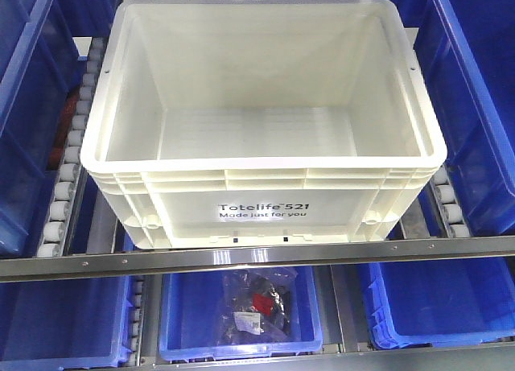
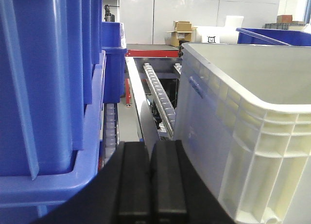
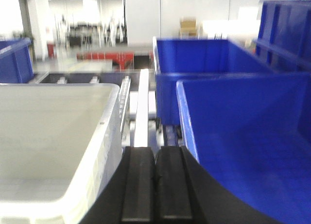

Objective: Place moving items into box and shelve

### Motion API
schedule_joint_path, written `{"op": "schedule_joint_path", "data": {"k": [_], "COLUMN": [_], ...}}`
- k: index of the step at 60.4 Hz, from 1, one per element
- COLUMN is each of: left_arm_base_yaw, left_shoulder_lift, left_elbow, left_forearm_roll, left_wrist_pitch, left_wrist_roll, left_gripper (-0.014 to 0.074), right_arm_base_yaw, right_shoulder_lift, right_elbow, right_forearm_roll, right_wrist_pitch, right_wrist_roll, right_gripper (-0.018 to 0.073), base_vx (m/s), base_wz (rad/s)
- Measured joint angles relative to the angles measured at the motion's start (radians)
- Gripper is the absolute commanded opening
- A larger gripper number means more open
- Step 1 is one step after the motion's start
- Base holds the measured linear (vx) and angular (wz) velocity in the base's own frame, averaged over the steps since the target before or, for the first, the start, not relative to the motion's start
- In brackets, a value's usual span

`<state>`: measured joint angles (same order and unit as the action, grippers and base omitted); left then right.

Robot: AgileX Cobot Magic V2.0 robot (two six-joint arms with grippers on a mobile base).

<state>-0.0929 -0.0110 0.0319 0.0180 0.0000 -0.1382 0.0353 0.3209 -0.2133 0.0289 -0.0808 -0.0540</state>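
Front view shows the box (image 1: pixel 265 105), a big white smooth plastic crate with a ribbed rim, sitting on a roller shelf (image 1: pixel 68 178) between blue bins (image 1: pixel 475 105). Black letters read "Totelife 521 Made just for you". Left gripper (image 2: pixel 150 185) and right gripper (image 3: pixel 154 185) each have black pads pressed together, holding nothing.

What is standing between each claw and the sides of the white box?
Nothing visible. The left claw, shut, faces the open gap between the white box and a blue bin. The right claw, also shut, faces the gap between the box and another blue bin.
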Motion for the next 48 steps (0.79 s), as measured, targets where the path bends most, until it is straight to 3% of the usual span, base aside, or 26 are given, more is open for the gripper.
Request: {"op": "schedule_joint_path", "data": {"k": [15,26,38,48], "left_arm_base_yaw": [0.0,0.0,0.0,0.0], "left_shoulder_lift": [0.0,0.0,0.0,0.0], "left_elbow": [0.0,0.0,0.0,0.0], "left_forearm_roll": [0.0,0.0,0.0,0.0], "left_wrist_pitch": [0.0,0.0,0.0,0.0], "left_wrist_roll": [0.0,0.0,0.0,0.0], "left_gripper": [-0.0006,-0.0006,-0.0006,-0.0006], "right_arm_base_yaw": [-0.028,-0.141,-0.148,-0.148], "right_shoulder_lift": [-0.22,-0.287,-0.331,-0.331], "right_elbow": [0.229,0.245,0.245,0.245], "right_forearm_roll": [0.01,0.019,0.025,0.025], "right_wrist_pitch": [-0.026,0.011,0.234,0.207], "right_wrist_roll": [-0.075,-0.074,-0.049,-0.042], "right_gripper": [-0.0009,-0.0008,-0.0008,-0.0008], "base_vx": [0.0,0.0,0.0,0.0], "base_wz": [0.0,0.0,0.0,0.0]}}
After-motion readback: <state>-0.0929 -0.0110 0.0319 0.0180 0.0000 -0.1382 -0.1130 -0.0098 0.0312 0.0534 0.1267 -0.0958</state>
